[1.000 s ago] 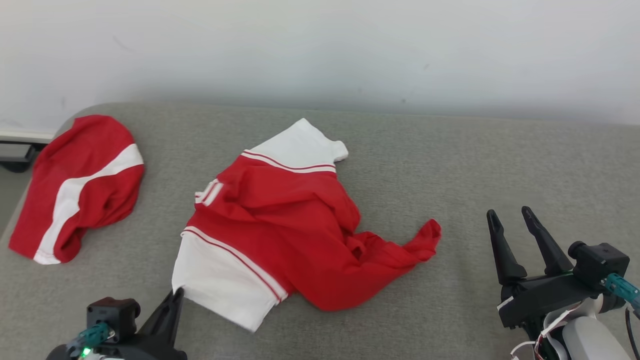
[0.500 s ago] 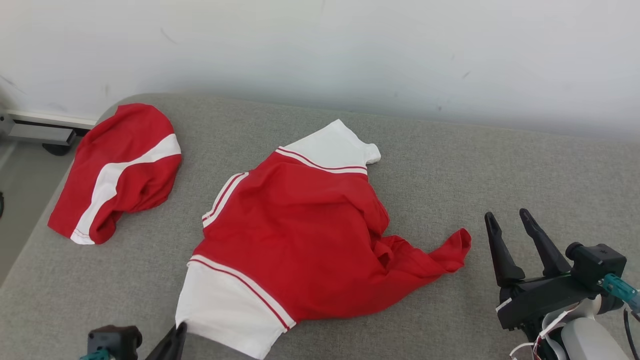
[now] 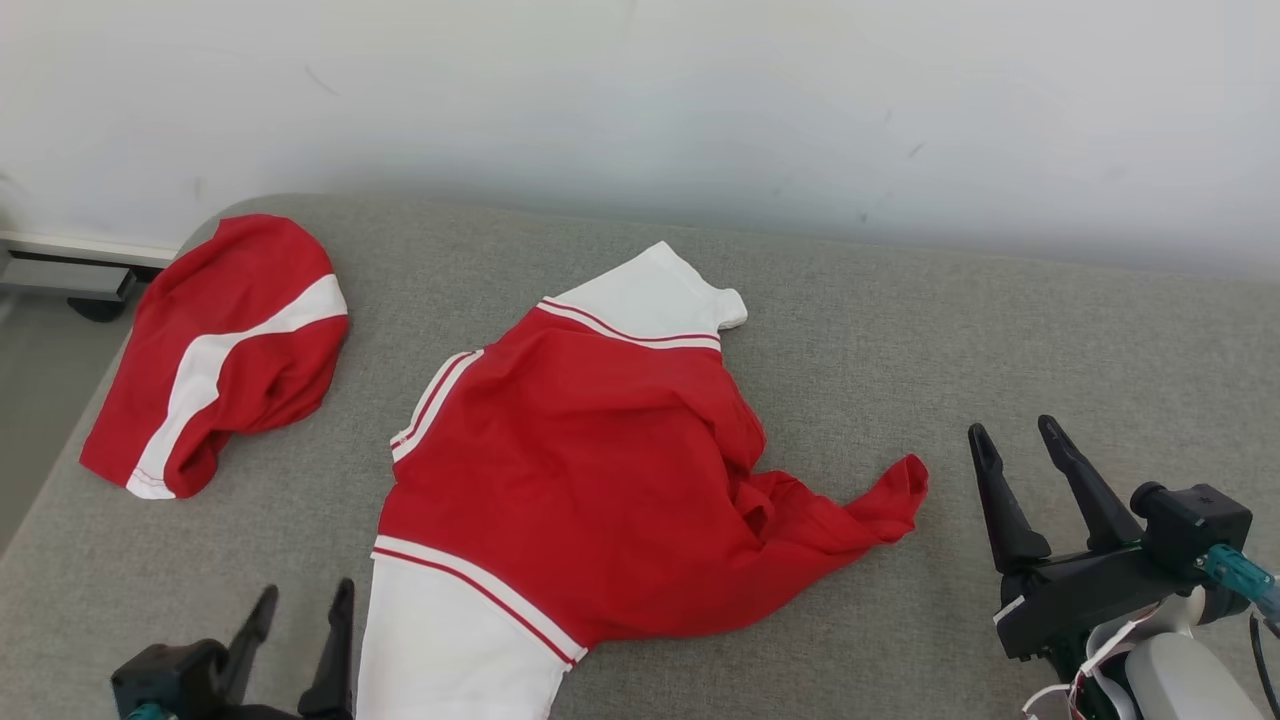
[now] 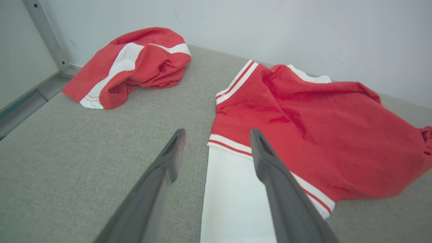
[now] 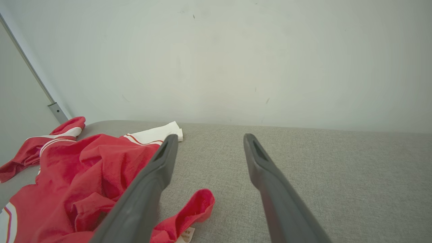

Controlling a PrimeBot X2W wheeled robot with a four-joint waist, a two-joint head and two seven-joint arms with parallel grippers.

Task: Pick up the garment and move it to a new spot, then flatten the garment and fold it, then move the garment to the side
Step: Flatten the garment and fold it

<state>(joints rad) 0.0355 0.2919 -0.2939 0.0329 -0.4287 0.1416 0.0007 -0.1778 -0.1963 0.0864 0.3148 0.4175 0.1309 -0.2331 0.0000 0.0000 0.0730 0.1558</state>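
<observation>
The garment [image 3: 580,480], a red shirt with white sleeves, lies rumpled on the grey padded surface [image 3: 1000,330]. It is not held by either gripper.

Positions relative to the garment:
- Near white sleeve [image 3: 450,650]: at the garment's near left corner, lying flat, joined to the red body by a red-and-white striped seam.
- Far white sleeve [image 3: 650,295]: at the garment's far edge, toward the pale wall [image 3: 640,100].
- Red tail [image 3: 890,490]: a crumpled strip extending from the garment's right side.
- Left gripper [image 3: 306,597]: just beside the near white sleeve, on its left. Its fingers stand apart and hold nothing. In the left wrist view, the left gripper [image 4: 216,133] straddles the sleeve's left edge, with one finger over cloth and the other over bare surface. It is not touching the cloth.
- Right gripper [image 3: 1013,428]: to the right of the red tail, apart from it. Its fingers are spread and empty.
- Second red-and-white garment [image 3: 215,350]: bunched, well apart to the garment's far left.
</observation>
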